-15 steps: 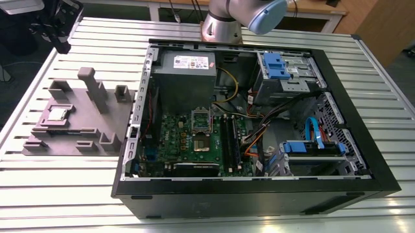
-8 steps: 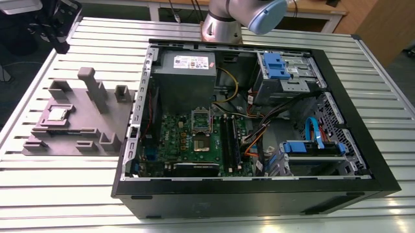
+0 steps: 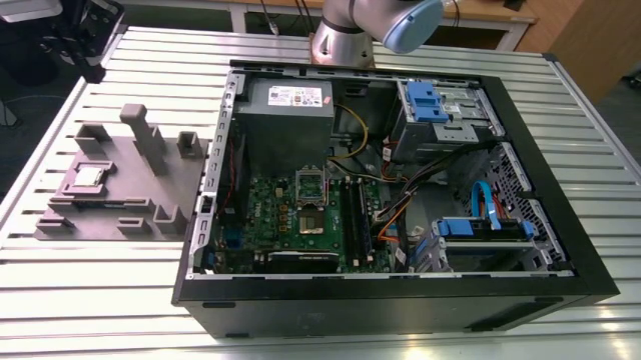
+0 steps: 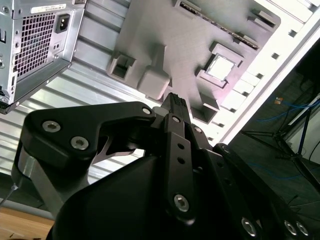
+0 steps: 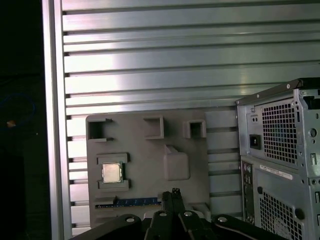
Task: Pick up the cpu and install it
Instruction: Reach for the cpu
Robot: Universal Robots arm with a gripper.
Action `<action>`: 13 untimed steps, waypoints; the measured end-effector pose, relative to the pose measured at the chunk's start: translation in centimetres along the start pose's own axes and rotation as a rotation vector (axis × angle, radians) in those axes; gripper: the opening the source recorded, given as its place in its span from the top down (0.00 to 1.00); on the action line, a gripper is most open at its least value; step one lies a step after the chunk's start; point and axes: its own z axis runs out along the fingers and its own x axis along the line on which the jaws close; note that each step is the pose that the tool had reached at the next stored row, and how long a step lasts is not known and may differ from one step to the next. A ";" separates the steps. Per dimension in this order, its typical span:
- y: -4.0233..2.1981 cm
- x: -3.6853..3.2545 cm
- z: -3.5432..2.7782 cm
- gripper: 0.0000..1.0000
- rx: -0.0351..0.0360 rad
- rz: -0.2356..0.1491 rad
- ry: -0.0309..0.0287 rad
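While one cpu (image 5: 111, 172) sits in one grey tray (image 5: 145, 157) beside one computer case (image 5: 280, 150), the one gripper (image 5: 173, 193) hangs pinched narrow, empty.

An open black computer case (image 3: 401, 304) lies on its side on a slatted aluminium table (image 3: 100, 300) in the exterior view, its green motherboard (image 3: 270, 217) exposed. A grey power supply (image 3: 285, 112) with a white label sits at the far end, near blue drive brackets (image 3: 425, 101) and tangled coloured cables (image 3: 401, 196). A shiny socket frame (image 3: 311, 187) sits mid-board. A grey moulded tray (image 3: 140, 206) rests beside the case, at the exterior view's left.
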 end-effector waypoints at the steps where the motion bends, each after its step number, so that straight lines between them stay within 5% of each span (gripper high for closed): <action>1: 0.00 0.02 0.00 0.89 0.0000 0.000 0.0000; 13: -0.02 0.27 0.02 0.89 0.0001 0.000 0.0006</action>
